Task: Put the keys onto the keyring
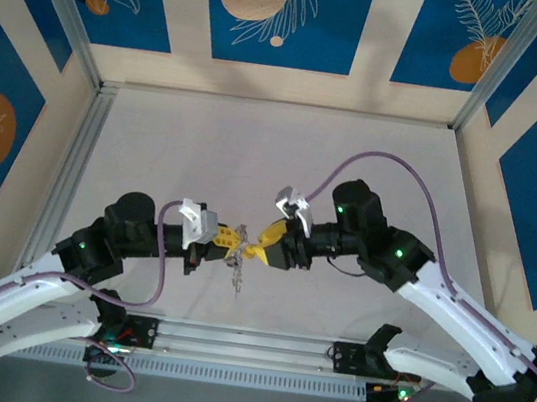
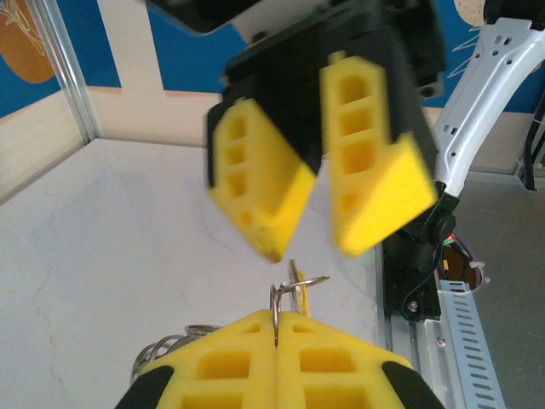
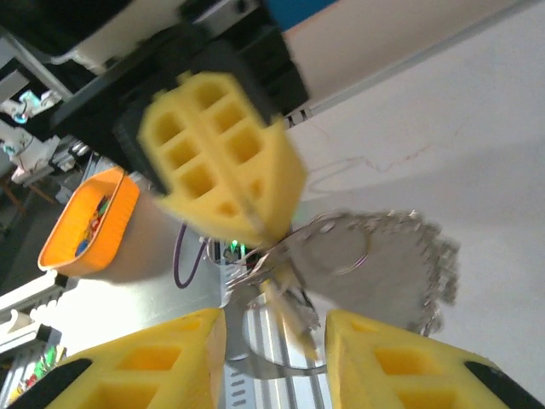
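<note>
My left gripper [image 2: 277, 331] is shut on the thin silver keyring [image 2: 306, 283], which sticks up from between its yellow fingers. A bunch of silvery keys [image 2: 158, 348] hangs below it at the lower left. In the top view the two grippers meet tip to tip over the table's middle, the left gripper [image 1: 232, 238] and the right gripper [image 1: 263, 251], with the keys [image 1: 236, 269] dangling under them. My right gripper [image 3: 274, 328] is open. A brass-toned key [image 3: 290, 316] hangs blurred in the gap between its fingers, touching neither. The keyring [image 3: 366, 254] loops beside the left gripper's fingers [image 3: 221, 162].
An orange bin [image 3: 85, 226] of small parts sits off the table's left side. An aluminium rail [image 1: 247, 344] runs along the near edge between the arm bases. A purple cable [image 1: 395, 164] arcs over the right arm. The pale table [image 1: 256, 149] stretches behind the grippers.
</note>
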Robot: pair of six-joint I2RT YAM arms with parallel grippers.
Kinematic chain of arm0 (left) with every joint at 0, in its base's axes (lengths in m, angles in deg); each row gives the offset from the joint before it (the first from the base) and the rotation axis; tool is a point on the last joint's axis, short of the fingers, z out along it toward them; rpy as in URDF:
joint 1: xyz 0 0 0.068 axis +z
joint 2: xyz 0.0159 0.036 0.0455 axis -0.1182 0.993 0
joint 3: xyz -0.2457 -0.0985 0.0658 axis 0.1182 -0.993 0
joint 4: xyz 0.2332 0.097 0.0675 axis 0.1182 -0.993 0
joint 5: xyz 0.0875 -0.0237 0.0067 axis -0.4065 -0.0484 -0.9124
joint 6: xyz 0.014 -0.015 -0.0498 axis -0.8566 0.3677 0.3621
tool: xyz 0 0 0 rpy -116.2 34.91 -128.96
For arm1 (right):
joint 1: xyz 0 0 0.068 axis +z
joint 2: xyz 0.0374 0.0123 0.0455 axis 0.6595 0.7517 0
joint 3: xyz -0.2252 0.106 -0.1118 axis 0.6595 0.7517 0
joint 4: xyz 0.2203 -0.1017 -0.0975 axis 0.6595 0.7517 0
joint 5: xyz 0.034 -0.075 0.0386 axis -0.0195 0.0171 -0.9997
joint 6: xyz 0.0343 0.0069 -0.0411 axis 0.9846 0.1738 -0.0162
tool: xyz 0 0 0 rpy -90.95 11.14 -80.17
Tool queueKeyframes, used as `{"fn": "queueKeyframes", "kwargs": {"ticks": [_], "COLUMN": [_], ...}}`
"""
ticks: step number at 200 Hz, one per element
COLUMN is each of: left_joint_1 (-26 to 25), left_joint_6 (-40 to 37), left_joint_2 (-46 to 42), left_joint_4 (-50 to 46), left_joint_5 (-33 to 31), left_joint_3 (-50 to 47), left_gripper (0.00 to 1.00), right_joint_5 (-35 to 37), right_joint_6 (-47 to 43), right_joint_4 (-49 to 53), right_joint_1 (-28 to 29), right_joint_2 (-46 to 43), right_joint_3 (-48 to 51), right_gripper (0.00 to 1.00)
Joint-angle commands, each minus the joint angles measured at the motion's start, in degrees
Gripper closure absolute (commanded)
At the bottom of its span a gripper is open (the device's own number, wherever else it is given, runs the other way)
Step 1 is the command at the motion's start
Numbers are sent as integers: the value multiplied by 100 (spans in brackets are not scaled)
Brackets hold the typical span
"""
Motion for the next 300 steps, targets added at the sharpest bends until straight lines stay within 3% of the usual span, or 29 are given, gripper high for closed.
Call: {"fn": "queueKeyframes", "kwargs": {"ticks": [1, 33, 62, 87, 150, 244, 300], "left_joint_1": [-65, -70, -70, -71, -77, -70, -71], "left_joint_6": [-116, -109, -89, -104, -139, -127, -109], "left_joint_2": [-52, -13, -24, -33, -81, -152, -128], "left_joint_4": [279, 275, 299, 222, 104, 21, 57], "left_joint_5": [102, 127, 154, 167, 205, 188, 230], "left_joint_3": [273, 349, 367, 417, 470, 503, 507], "left_gripper": [100, 100, 100, 100, 100, 100, 100], "right_joint_5": [196, 997, 2865, 3574, 3966, 4960, 5602], "right_joint_6": [-319, -607, -1519, -2049, -2360, -3332, -3759], "right_joint_4": [-356, -473, -581, -799, -893, -836, -954], "right_joint_1": [164, 591, 1596, 1996, 2190, 3284, 3160], "right_joint_2": [-421, -573, -549, -387, -388, -853, -594], "right_joint_3": [267, 287, 371, 411, 276, 408, 248], "right_gripper": [63, 60, 60, 65, 72, 73, 75]}}
